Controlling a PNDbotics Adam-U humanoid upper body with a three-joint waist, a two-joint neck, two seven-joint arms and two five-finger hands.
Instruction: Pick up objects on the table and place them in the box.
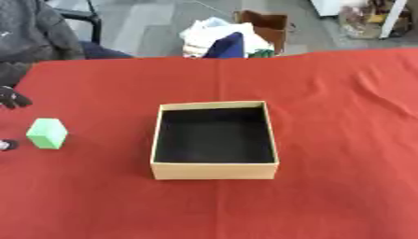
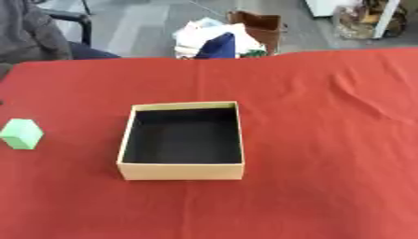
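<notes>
A tan cardboard box (image 1: 215,171) with a dark, empty inside stands in the middle of the red tablecloth. To its left stands a small green block (image 1: 47,133), upright and on its own. Only parts of my left hand show, at the left edge of the left eye view. Dark fingers (image 1: 11,99) are above and left of the block, and a dark tip (image 1: 5,145) is just below and left of it. They are spread apart and neither touches the block. My right hand shows in neither view.
The red cloth (image 1: 343,140) covers the whole table, with wrinkles at the right. Beyond the far edge are a brown paper bag (image 1: 269,25), a heap of white and blue cloth (image 1: 220,39), and a seated person at the far left.
</notes>
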